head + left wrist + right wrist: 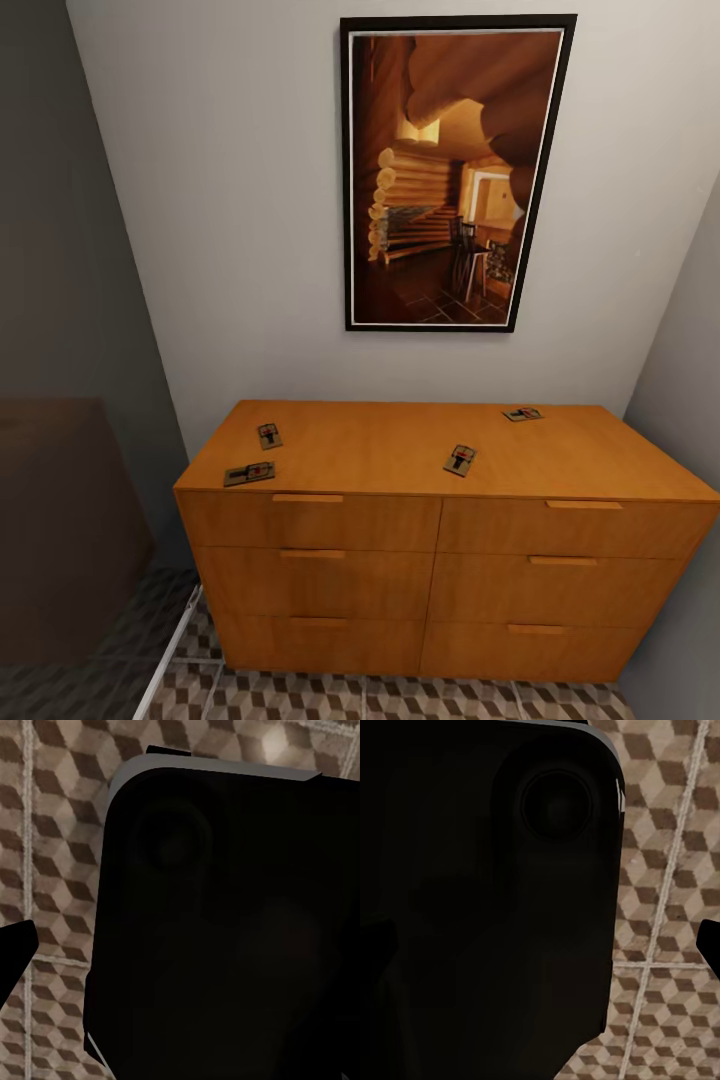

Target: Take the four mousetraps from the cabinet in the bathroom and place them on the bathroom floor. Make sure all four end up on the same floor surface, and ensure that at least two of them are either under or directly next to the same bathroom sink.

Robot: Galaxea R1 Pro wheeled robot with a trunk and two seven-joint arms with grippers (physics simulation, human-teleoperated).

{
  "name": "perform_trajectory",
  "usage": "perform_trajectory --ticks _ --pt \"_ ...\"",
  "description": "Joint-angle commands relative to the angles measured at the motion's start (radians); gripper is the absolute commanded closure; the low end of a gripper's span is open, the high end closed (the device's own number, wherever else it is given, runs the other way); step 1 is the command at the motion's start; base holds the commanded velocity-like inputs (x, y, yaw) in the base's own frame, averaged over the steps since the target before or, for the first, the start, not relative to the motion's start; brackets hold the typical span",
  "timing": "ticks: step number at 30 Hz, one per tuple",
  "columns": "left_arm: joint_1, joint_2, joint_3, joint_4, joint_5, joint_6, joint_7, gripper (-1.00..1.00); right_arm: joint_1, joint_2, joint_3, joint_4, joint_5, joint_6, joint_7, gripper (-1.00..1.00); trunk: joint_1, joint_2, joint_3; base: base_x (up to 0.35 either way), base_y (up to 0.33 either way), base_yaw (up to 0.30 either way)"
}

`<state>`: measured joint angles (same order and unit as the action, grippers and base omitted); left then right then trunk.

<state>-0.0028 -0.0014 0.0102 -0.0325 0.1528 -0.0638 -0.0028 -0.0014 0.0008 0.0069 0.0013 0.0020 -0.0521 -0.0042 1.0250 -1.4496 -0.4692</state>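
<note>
The orange-brown cabinet [400,450] stands against the wall, drawers shut. Several mousetraps lie on its flat top: one at the front left [249,473], one behind it [269,435], one near the middle front [460,459] and one at the back right [522,413]. The bathroom floor [300,695] with its cube pattern shows below the cabinet. In the left wrist view my left gripper [180,960] hangs over the tiles, one black fingertip [15,952] at the frame's edge, jaws apart and empty. My right gripper [540,945] also stands open over the floor, fingertip [710,945] at the edge. The bathroom sink is out of view.
A framed picture of a log cabin room [450,170] hangs above the cabinet. A dark brown block [60,520] stands at the left, and a grey wall [690,400] closes in on the right. The robot's dark body [225,930] lies under both wrist cameras.
</note>
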Motion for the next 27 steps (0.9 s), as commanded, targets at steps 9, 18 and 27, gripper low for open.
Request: perform_trajectory --ticks 9,18,27 --pt "0.0 0.0 0.001 0.0 0.007 -0.003 0.0 -1.0 0.0 0.001 -0.002 0.0 -0.002 -0.003 0.0 -1.0 0.0 0.0 -0.001 0.0 0.0 0.0" --pt "0.0 0.0 0.001 0.0 0.007 -0.005 0.0 -1.0 0.0 0.001 0.003 0.0 0.004 -0.001 0.0 -1.0 0.0 0.0 -0.001 0.0 0.0 0.0" --pt "0.0 0.0 0.001 0.0 0.007 -0.005 0.0 -1.0 0.0 0.0 0.005 0.0 0.005 0.0 0.001 -1.0 0.0 0.0 -0.001 0.0 0.0 0.0"
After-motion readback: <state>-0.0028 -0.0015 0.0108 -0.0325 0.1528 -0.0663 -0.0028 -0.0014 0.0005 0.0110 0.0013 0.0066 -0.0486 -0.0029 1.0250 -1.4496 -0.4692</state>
